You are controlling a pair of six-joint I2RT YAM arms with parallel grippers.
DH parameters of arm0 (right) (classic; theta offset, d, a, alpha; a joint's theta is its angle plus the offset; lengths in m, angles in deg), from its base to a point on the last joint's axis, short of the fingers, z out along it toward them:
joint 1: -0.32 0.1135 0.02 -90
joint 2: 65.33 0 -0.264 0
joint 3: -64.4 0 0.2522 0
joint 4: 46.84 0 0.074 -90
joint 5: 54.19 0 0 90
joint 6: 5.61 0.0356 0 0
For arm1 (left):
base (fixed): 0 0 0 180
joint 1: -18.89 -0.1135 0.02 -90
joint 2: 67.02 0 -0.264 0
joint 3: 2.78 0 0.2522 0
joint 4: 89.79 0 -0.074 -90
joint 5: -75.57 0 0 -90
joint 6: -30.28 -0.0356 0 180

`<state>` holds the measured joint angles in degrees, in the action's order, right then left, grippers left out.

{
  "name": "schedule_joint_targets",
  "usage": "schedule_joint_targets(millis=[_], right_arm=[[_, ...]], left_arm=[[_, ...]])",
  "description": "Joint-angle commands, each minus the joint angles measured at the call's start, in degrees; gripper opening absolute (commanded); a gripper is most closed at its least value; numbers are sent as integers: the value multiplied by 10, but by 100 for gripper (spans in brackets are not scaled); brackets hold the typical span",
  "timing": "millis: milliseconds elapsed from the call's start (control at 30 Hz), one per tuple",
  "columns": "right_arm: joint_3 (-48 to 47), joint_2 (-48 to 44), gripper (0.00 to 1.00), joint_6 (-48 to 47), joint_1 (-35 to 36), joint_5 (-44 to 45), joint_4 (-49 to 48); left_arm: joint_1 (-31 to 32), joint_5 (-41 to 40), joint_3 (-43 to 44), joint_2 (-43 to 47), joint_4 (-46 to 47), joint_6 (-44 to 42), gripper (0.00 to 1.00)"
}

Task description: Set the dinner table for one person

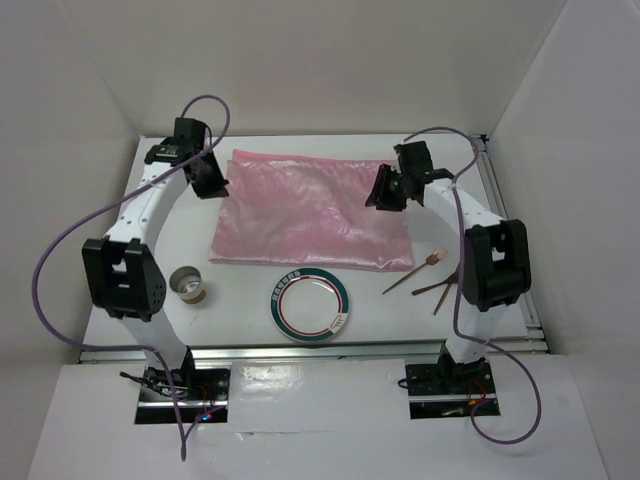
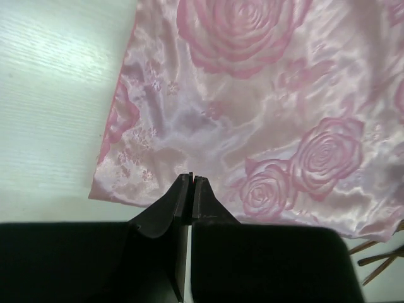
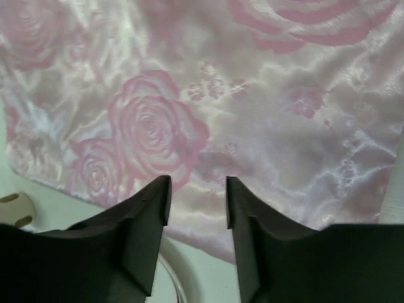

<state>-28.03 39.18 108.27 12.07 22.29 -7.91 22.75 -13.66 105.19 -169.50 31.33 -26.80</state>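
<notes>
The white dinner table [image 1: 180, 225] carries a shiny pink rose-patterned cloth [image 1: 310, 210], spread flat at the middle back. A plate with a green and red rim [image 1: 310, 308] lies in front of it. A small metal cup [image 1: 189, 284] stands at the near left. A fork [image 1: 415, 272] and chopsticks [image 1: 442, 290] lie at the right. My left gripper [image 1: 212, 182] is shut and hovers over the cloth's left edge [image 2: 252, 95]. My right gripper [image 1: 383, 192] is open and empty over the cloth's right part [image 3: 252, 95].
Metal rails [image 1: 505, 230] run along the right and near edges of the table. White walls enclose the table on three sides. In the right wrist view the plate rim [image 3: 172, 278] and the cup [image 3: 14, 208] show below the cloth.
</notes>
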Motion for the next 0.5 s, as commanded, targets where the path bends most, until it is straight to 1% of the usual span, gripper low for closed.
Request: schedule_joint_targets(millis=[0, 33, 67, 100, 133, 200, 233, 267, 300, 333, 367, 400, 467], right_arm=[[15, -79, 54, -7, 26, -46, 15], [32, -90, 59, -7, 34, -46, 16], [53, -118, 65, -7, 48, -69, 16], [76, -135, 65, -7, 56, -82, 9], [130, -151, 75, -7, 65, -98, -2], [180, -197, 81, 0, 87, -116, -7], [229, -208, 85, 10, 93, -124, -23], [251, -219, 87, 18, 93, -152, -29], [271, -235, 87, 18, 101, -170, -37], [307, -242, 87, 24, 110, -186, -54], [323, -242, 87, 29, 115, -216, -63], [337, -249, 87, 29, 122, -229, -74], [363, -242, 87, 35, 147, -237, -91]], left_arm=[[2, -38, 0, 58, -28, -9, 12], [2, -38, -19, 65, -28, -9, 12], [2, -38, -32, 71, -20, -15, 13], [2, -38, -46, 77, -14, -16, 13], [2, -14, -76, 77, 5, -22, 13], [2, 3, -106, 60, 31, -22, 13], [2, 10, -120, 48, 40, -22, 13], [7, 10, -120, 34, 56, -15, 13], [13, 2, -126, 9, 65, -15, 8], [13, 2, -127, -4, 75, -15, 6], [13, -6, -127, -17, 85, -9, 6], [19, -11, -133, -28, 100, -9, 3], [19, -19, -126, -60, 100, -3, 2]])
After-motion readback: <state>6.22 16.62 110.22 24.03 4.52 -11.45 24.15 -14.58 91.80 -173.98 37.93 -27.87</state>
